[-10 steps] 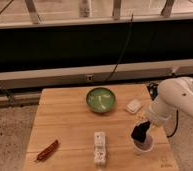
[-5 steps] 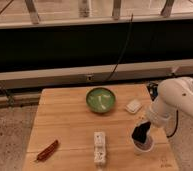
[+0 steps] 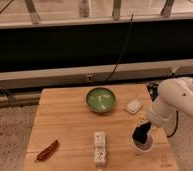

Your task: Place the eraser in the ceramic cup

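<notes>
Pale wooden surface [image 3: 65,115] on a speckled floor, with a dark wall and a rail behind it.

Near row, left to right: a red pepper-like item [image 3: 47,150], a white oblong block [image 3: 99,147] with its long axis running near to far, then the ceramic cup [image 3: 144,146] close to the near right corner.

The hand [image 3: 140,134] sits directly above the cup, its dark tip well above the rim. The white arm [image 3: 177,100] slopes down to it from the right. Whether the hand is open or gripping anything cannot be told.

Eraser: not clearly identified anywhere. Judged from the pose, it is either at the tip of the hand or already in the cup, hidden both ways. The relation that matters is vertical, with the hand on the cup's axis. Any release calls for a straight drop, no sideways travel.

Farther back: green bowl [image 3: 100,99] at centre, and a flat white piece [image 3: 133,105] just right of it, both apart from the hand.

Against half a second ago: the hand holds the same spot over the cup, perhaps a touch lower. Nothing else on the surface has shifted.
</notes>
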Controlling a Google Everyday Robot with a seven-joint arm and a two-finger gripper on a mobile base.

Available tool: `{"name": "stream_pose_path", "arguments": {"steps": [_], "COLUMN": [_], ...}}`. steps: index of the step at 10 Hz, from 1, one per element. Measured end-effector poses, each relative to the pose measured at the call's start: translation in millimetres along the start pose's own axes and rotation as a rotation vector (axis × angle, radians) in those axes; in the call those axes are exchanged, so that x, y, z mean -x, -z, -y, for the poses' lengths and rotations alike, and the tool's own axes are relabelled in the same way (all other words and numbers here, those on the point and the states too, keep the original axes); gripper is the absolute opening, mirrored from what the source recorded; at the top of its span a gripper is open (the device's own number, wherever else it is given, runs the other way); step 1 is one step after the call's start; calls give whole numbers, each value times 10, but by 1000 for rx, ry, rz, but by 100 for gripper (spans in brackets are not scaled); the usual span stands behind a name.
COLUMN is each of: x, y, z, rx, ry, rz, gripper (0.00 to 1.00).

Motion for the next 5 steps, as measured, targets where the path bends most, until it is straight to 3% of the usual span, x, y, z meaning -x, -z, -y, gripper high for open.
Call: {"name": "stream_pose_path", "arguments": {"steps": [5], "x": [-2], "y": [-19], "z": [-25], "rx": [10], "ry": [4], "rz": [4], "gripper": [2]}}
